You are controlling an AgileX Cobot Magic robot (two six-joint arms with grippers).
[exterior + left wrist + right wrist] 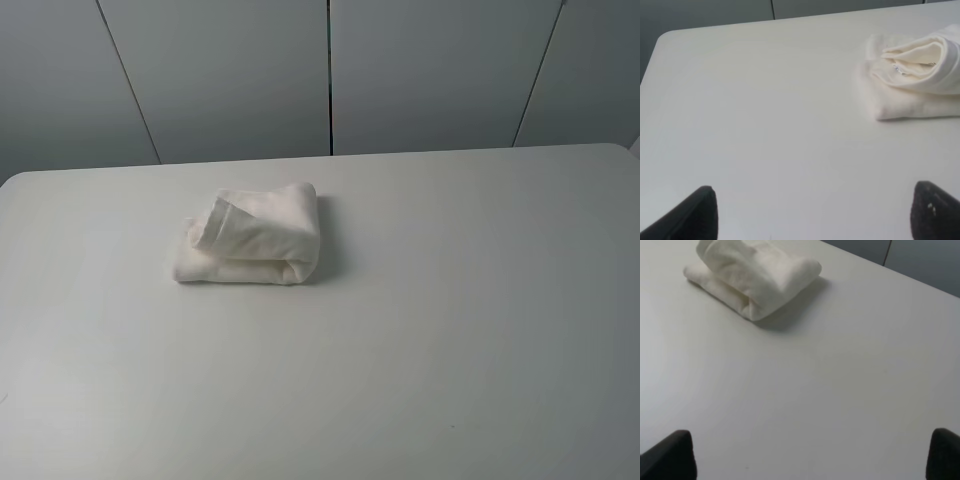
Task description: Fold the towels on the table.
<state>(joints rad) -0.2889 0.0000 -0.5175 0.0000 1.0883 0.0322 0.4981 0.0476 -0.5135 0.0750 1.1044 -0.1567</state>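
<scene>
We see the white terry towel (255, 237) lying in a loose, folded bundle on the table (420, 350), left of centre. Our left gripper (812, 212) and right gripper (812, 455) hang spread wide, empty, well apart from it. The top flap looks slack; a nudge could spring it open.

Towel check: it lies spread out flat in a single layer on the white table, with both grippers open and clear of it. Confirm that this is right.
Not quite. The towel is not spread flat: the exterior high view shows it bunched into a folded, layered bundle on the table. The rest holds: both grippers stand open and clear of it.
</scene>
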